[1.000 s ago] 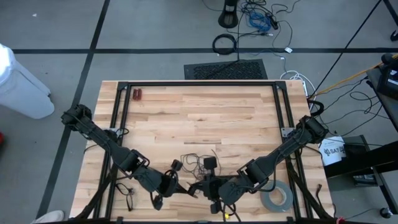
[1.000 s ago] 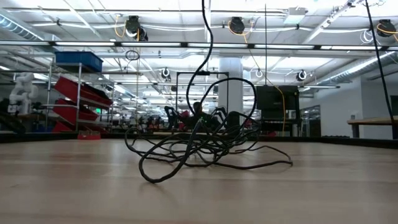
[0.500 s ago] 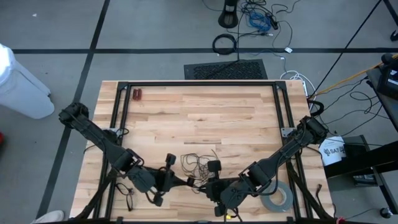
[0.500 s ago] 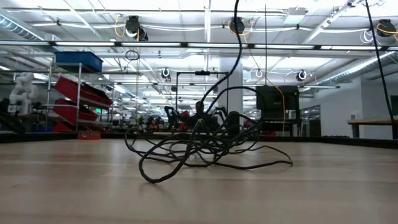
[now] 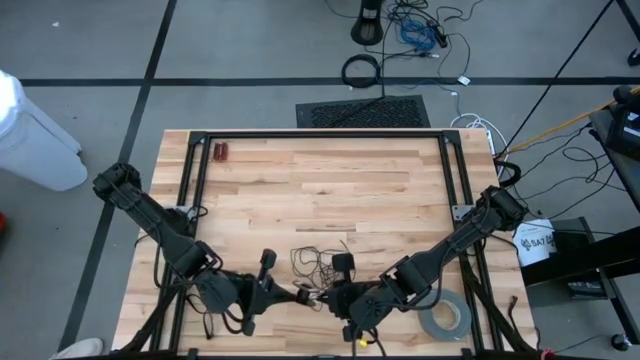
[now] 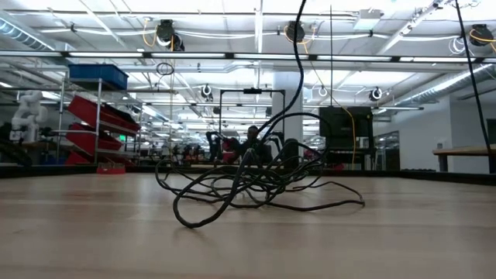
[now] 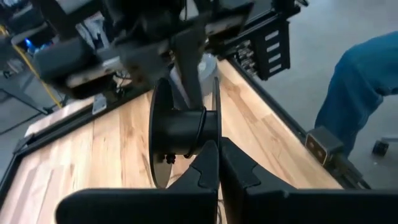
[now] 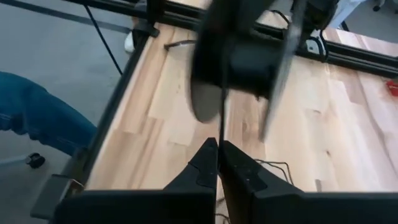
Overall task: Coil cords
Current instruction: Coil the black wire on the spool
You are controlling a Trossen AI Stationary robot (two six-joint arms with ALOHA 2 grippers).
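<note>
The thin black cord lies as a loose tangle (image 5: 315, 263) on the wooden table near its front edge; in the low view the cord pile (image 6: 248, 182) rests on the table and one strand (image 6: 298, 46) rises out of the top of the picture. A black spool (image 7: 183, 134) with a few turns of cord on its hub hangs above the table between both arms. My left gripper (image 5: 298, 296) is shut at the spool. My right gripper (image 5: 326, 298) faces it, shut on a strand. My left gripper pinches the rim of one spool flange (image 7: 215, 134) between its two shut fingers, coming roughly level from the table's left. The spool is lifted clear of the table, its axis lying across the fingers. My right gripper pinches a single cord strand (image 8: 222, 121) at its fingertips, slanting down from the table's right. The strand runs straight from the spool (image 8: 242, 62) into the fingers.
A grey tape roll (image 5: 445, 320) lies at the near right. A small red object (image 5: 221, 152) sits at the far left corner. Black frame rails (image 5: 190, 180) run along the table's sides. A person's leg in blue jeans (image 7: 360, 87) stands beside the table.
My left gripper has gone toward the table's left edge and up a little, turning the spool with it. The strand that rises from the pile has swung sideways in the low view. The tangle stays on the table.
</note>
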